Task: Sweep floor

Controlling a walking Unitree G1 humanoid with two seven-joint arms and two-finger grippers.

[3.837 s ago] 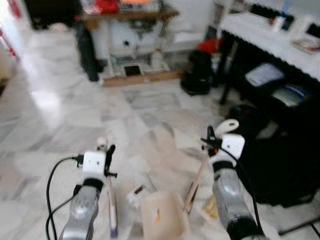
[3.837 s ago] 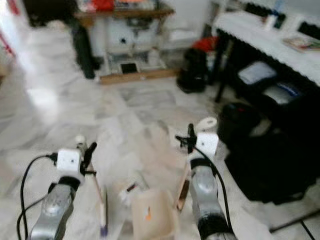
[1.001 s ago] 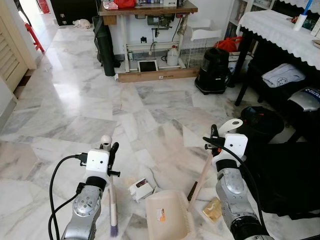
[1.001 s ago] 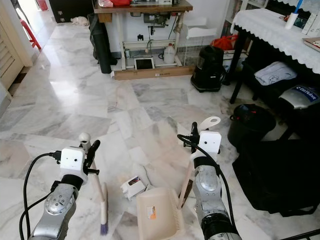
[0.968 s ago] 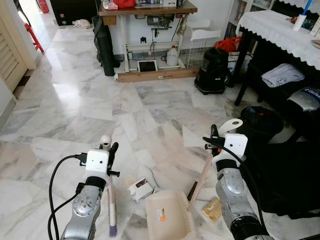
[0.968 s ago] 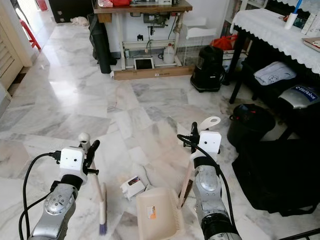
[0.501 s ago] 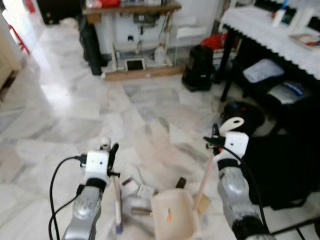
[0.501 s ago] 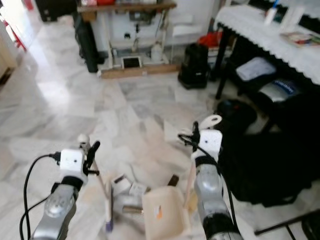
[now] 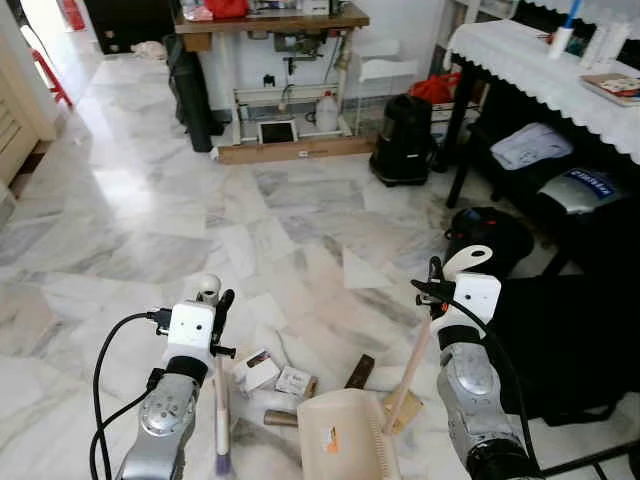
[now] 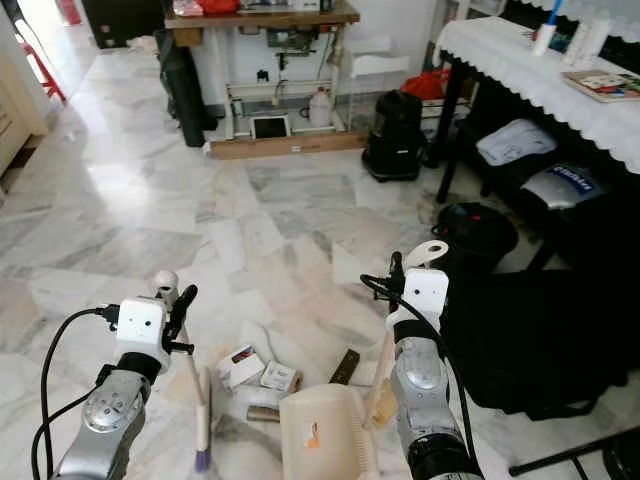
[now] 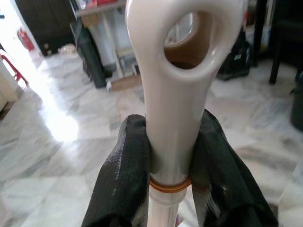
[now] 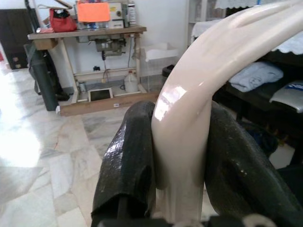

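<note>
White marble floor (image 9: pixel 140 215) all around, with a black bag (image 9: pixel 575 340) on the right. Cream dustpan (image 9: pixel 345 445) down low, its handle squeezed tight in the right gripper (image 12: pixel 177 156); thin broom (image 9: pixel 221 400) standing beside it, pinched tight in the left gripper (image 11: pixel 173 156). Small boxes (image 9: pixel 272 375) and scraps lying between broom and dustpan.

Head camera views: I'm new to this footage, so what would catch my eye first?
The left pincer grips a broom and the right pincer a cream dustpan, both low in front. Between them, small boxes and scraps of litter lie scattered on the marble floor.
</note>
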